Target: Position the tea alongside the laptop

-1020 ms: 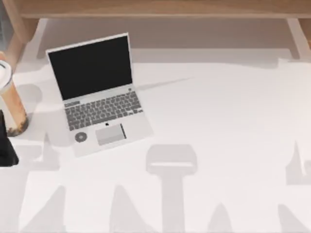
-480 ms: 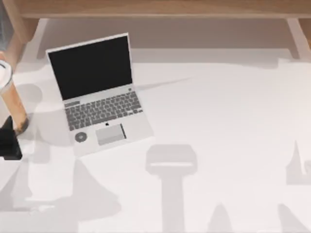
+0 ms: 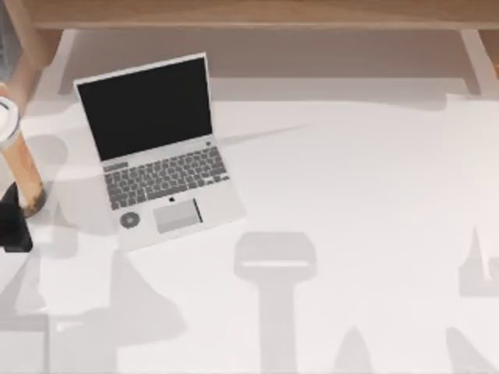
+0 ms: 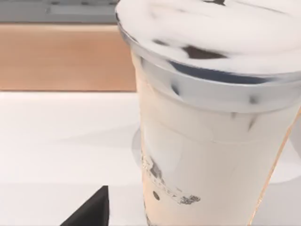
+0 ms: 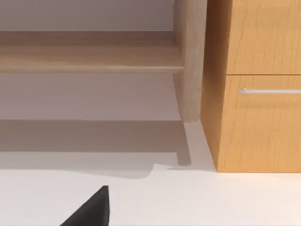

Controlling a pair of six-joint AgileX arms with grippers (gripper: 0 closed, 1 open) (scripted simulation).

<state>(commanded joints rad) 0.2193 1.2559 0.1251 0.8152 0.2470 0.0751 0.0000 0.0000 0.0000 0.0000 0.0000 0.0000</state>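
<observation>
The white table carried everything. The laptop sat open toward the far-left part of it, lid raised, its body turned slightly askew to the table's edges. The tea stood upright hard against the left edge, apart from the laptop, with a strip of bare table between them. From the left wrist camera the cup loomed close, white lid on top, milky liquid below.

Judging by this layout, the task was barely begun: the cup had not been lifted or carried, and it remained to be grasped, moved across toward the laptop's side and set down upright there.

The left gripper was at the left edge, just nearer than the cup's base and close to it. One dark fingertip showed beside the cup with a gap of table between, not touching. Whether the fingers were spread or closed could not be told. The right arm was parked, a fingertip showing over bare table.
</observation>
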